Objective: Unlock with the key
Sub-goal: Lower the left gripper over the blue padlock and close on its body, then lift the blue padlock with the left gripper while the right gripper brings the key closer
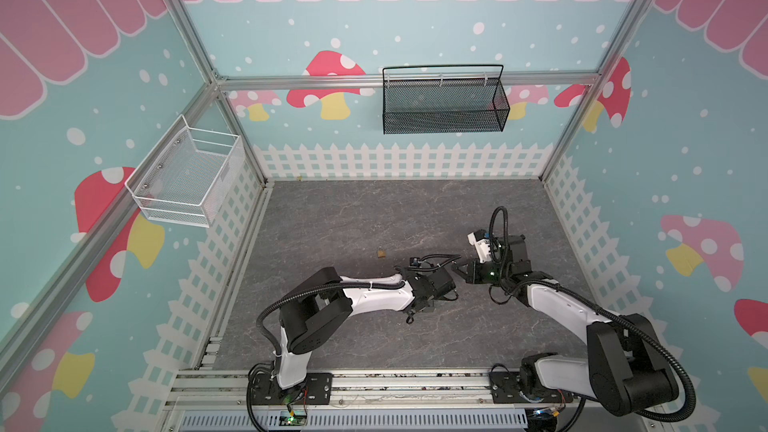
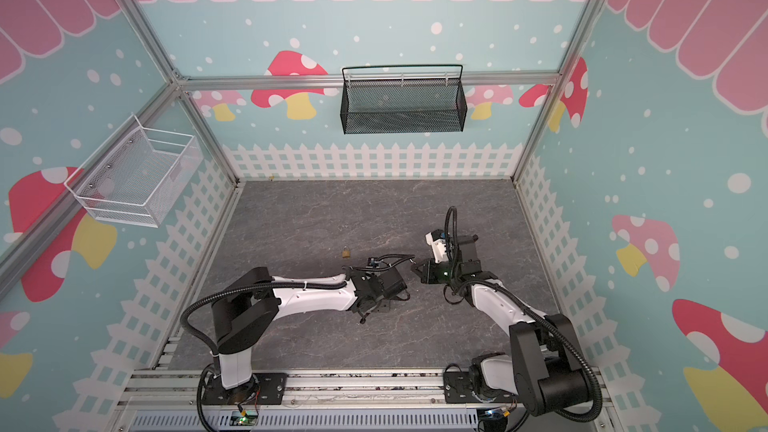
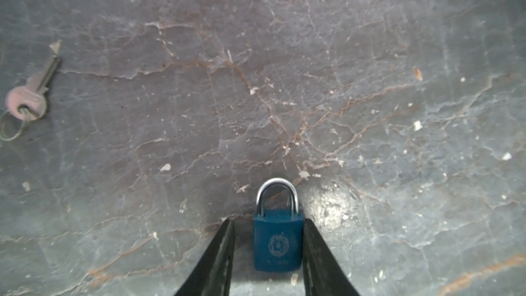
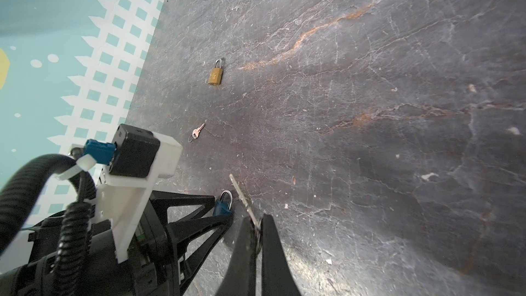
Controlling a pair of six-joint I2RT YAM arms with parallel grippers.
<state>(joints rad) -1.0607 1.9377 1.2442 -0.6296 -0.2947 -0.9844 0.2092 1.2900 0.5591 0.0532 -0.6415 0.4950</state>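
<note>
A blue padlock point(image 3: 277, 240) lies flat on the grey stone-patterned floor between the fingers of my left gripper point(image 3: 268, 220). One finger point(image 3: 314, 249) touches its side. A gap remains at the other finger point(image 3: 223, 249), so the jaws stand open around it. My right gripper point(image 4: 256, 219) is shut on the key point(image 4: 242, 192). The key's slim metal blade sticks out past the fingertips, held in the air well clear of the blue padlock point(image 4: 223, 207). In a top view the two grippers point(image 1: 453, 276) meet tip to tip at mid-floor, hiding the padlock and the key.
A brass padlock point(image 1: 380, 252) point(image 4: 215, 74) lies on the floor further back. A second key on a ring point(image 3: 31, 95) point(image 4: 197, 132) lies between it and the grippers. A black mesh basket point(image 1: 444, 114) hangs on the back wall, a white one point(image 1: 187, 180) on the left wall.
</note>
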